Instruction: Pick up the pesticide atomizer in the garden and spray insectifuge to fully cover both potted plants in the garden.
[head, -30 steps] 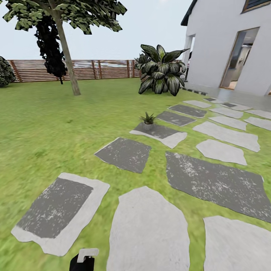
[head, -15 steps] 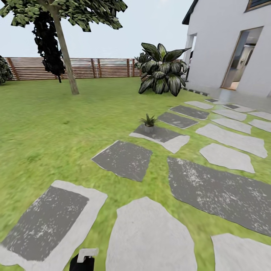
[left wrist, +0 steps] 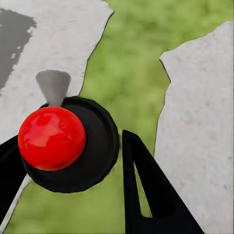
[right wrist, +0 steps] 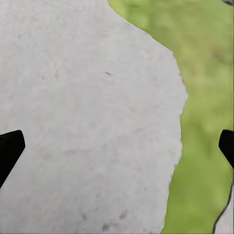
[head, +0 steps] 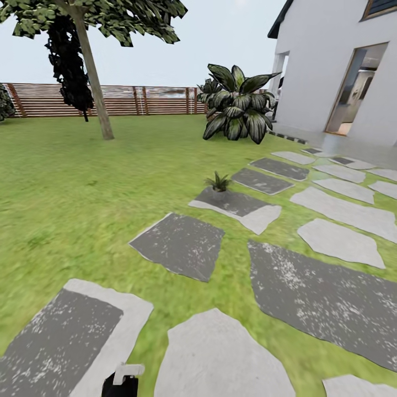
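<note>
The whole head view had shifted since a second earlier, so the camera had advanced; nearer stepping stones (head: pixel 179 243) slid lower in frame. One potted plant (head: pixel 218 182) stood on a stone at about twelve o'clock, near the middle of the lawn (head: pixel 71 187). The pesticide atomizer (head: pixel 122 379) sat at about eleven o'clock, gripped between the fingers of the left gripper (left wrist: pixel 68 161). The right gripper (right wrist: pixel 117 146) hung with jaws wide over a pale stone.
</note>
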Controlling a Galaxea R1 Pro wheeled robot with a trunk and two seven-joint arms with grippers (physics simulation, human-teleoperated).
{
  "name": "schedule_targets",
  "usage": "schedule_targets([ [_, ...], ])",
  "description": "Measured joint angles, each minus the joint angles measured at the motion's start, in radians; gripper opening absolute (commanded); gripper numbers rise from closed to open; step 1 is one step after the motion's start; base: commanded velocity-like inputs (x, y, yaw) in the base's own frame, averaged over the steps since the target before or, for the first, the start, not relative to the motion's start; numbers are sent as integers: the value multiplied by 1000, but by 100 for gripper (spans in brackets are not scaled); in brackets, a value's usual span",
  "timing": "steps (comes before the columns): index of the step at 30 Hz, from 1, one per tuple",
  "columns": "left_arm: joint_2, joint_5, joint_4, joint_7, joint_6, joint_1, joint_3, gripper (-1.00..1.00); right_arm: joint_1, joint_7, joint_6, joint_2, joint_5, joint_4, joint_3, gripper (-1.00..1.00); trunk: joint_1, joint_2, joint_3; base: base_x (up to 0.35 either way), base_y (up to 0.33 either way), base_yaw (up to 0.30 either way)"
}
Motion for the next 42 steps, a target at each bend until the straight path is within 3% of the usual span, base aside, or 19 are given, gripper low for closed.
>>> schedule_targets([
  [42,0,0,-2,0,0,0,0,-100,0,0,0,0,0,0,0,100,0,0,0,338,0,0],
])
